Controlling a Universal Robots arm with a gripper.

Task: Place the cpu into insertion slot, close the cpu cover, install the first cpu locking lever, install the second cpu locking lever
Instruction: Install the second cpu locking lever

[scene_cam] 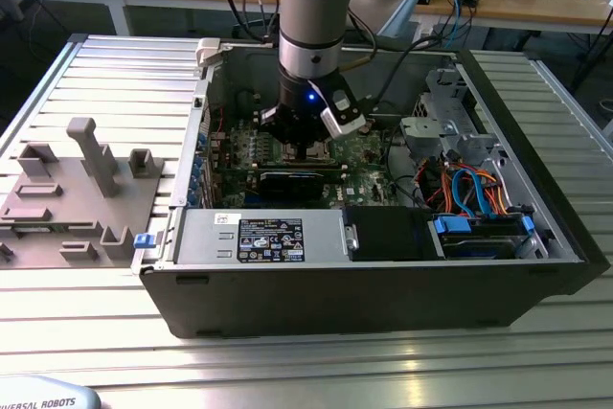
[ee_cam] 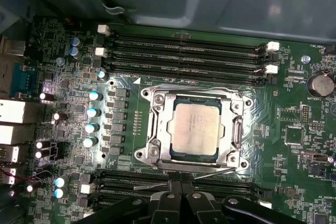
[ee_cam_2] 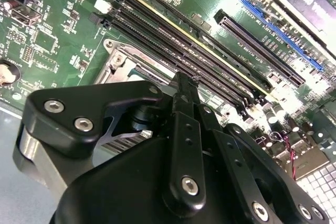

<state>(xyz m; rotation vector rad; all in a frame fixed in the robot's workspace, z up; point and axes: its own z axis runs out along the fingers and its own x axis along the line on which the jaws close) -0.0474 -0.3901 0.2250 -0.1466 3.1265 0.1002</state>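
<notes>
In the first wrist view the cpu (ee_cam: pixel 195 128) lies flat in the insertion slot (ee_cam: pixel 240 129) on the green board. The cpu cover (ee_cam: pixel 156 129) is down around the cpu, whose silvery top shows through its window. A thin metal locking lever (ee_cam: pixel 210 172) runs slanted along the slot's edge nearest my gripper (ee_cam: pixel 180 183). The gripper's black fingers are pressed together, their tips right at that lever. In the second wrist view the gripper (ee_cam_2: pixel 184 80) points at the slot's metal rim (ee_cam_2: pixel 122 59). The exterior view shows the gripper (scene_cam: pixel 305 146) low inside the open computer case.
Long black memory slots (ee_cam: pixel 184 45) flank the socket on both sides. Capacitors (ee_cam: pixel 93 113) stand close by. A black card (scene_cam: pixel 290 184) and power supply (scene_cam: pixel 271 237) sit nearer the case front, with cables (scene_cam: pixel 469 189) at the exterior view's right. A grey fixture (scene_cam: pixel 81 189) lies outside the case.
</notes>
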